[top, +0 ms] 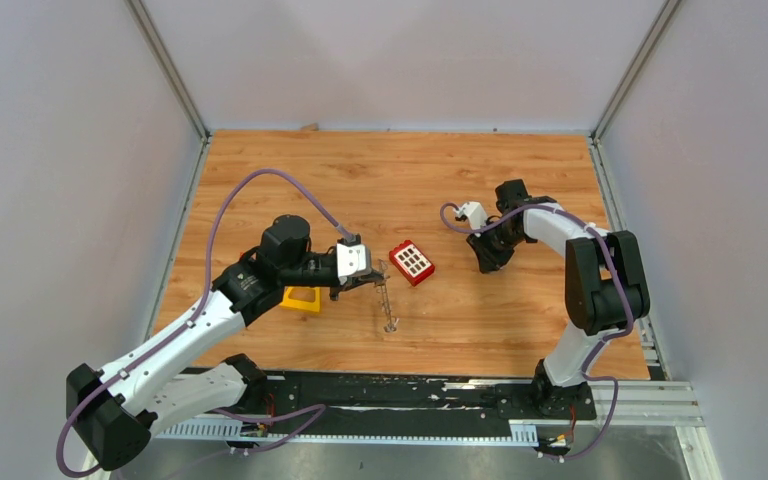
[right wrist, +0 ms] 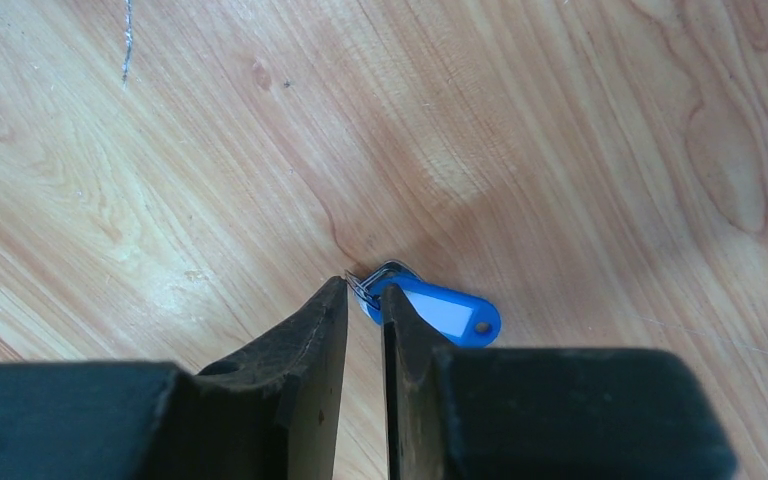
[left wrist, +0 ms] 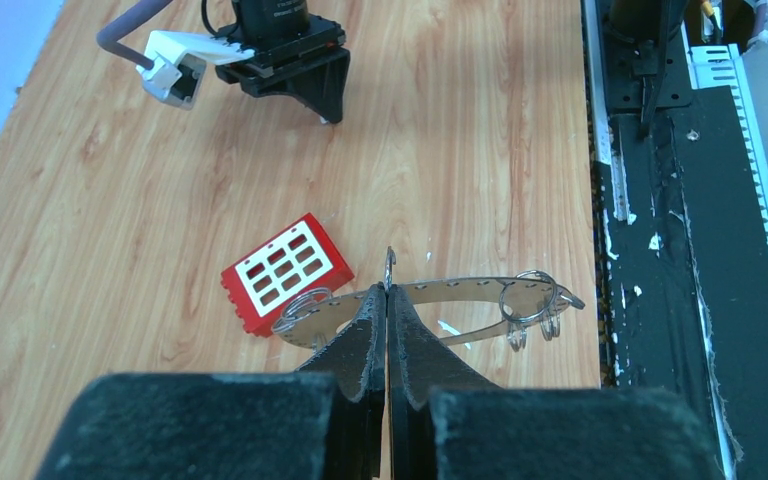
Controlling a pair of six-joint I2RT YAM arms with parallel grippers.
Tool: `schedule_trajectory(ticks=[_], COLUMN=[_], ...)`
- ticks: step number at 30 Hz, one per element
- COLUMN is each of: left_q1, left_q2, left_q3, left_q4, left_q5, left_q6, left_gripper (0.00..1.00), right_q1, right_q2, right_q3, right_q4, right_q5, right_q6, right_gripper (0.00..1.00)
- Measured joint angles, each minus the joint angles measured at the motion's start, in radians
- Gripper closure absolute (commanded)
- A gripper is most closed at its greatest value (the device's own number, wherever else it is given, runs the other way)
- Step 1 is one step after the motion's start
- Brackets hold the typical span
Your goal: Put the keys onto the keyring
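Up close, our left gripper (left wrist: 387, 300) is clamped tight on the keyring (left wrist: 480, 290), beside the red block (left wrist: 285, 272). Right gripper (right wrist: 363, 295) is closing on the wire loop of the blue key (right wrist: 450, 312) down on the surface (right wrist: 560, 150); we'd want a firm bite before lifting.

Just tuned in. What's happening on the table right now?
The left gripper is shut on the keyring, holding it near the red block. The right gripper is down at the blue key tag on the table, fingers nearly shut around its small ring; a firm grip isn't clear.
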Motion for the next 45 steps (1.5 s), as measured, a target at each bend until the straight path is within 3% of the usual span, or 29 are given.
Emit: schedule_trajectory(ticks=[24, 31, 38, 45], left_q1=[0.0, 0.0, 0.0, 0.0], left_q2=[-0.001, -0.001, -0.001, 0.038], left_q3=[0.0, 0.0, 0.0, 0.028], left_q4=[0.0, 0.0, -0.001, -0.041], left_q5=[0.0, -0.001, -0.009, -0.028], left_q6=[0.0, 0.0, 0.005, 0.015], left_gripper=[1.0, 1.0, 1.0, 1.0], right_q1=[0.0, -0.002, -0.015, -0.011], right_q2=[-0.008, -0.037, -0.136, -0.28], right_q3=[-0.015, -0.019, -0.022, -0.005], right_q4=[-0.009, -0.008, -0.043, -0.14], right_q5=[-0.026, -0.048, -0.182, -0.41], right_q6=[-0.018, -0.023, -0.069, -0.126], right_gripper=[1.0, 1.0, 1.0, 1.0])
